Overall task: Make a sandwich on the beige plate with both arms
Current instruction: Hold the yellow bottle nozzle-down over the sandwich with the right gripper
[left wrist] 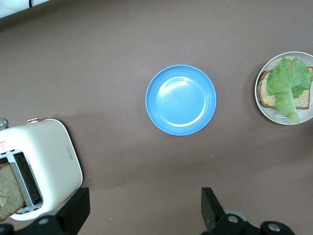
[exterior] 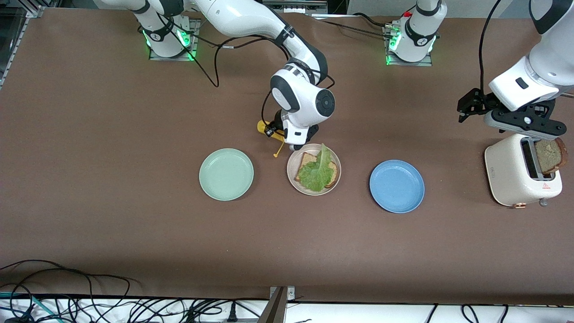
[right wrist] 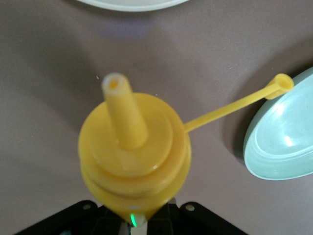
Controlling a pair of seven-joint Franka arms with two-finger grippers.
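Front view, plate: The beige plate (exterior: 292, 172) sits mid-counter between a mint-green plate (exterior: 226, 174) and a blue plate (exterior: 397, 186); on it lies one bread slice (exterior: 307, 159) under a lettuce leaf (exterior: 317, 172), so the sandwich is half built.

Front view, arms: My right gripper (exterior: 287, 133) is low beside the beige plate's rim, clamped on a yellow squeeze bottle (exterior: 265, 128). My left gripper (exterior: 529, 123) hangs over the white toaster (exterior: 511, 172) at the left arm's end of the counter, where the second slice (exterior: 550, 155) stands up out of a slot.

Left wrist view: My fingers (left wrist: 76, 210) are spread wide, grasping nothing; toaster, blue plate and the loaded beige plate all show below.

Right wrist view: Fingers clenched on the bottle's body; nozzle uncapped, cap dangling on its strap beside the mint-green plate.

Handling, my judgement: The toast looks light, stiff and crumbly. Pinch its exposed upper edge across the flat faces, gently, and lift straight up. The leaf is limp and could slide.
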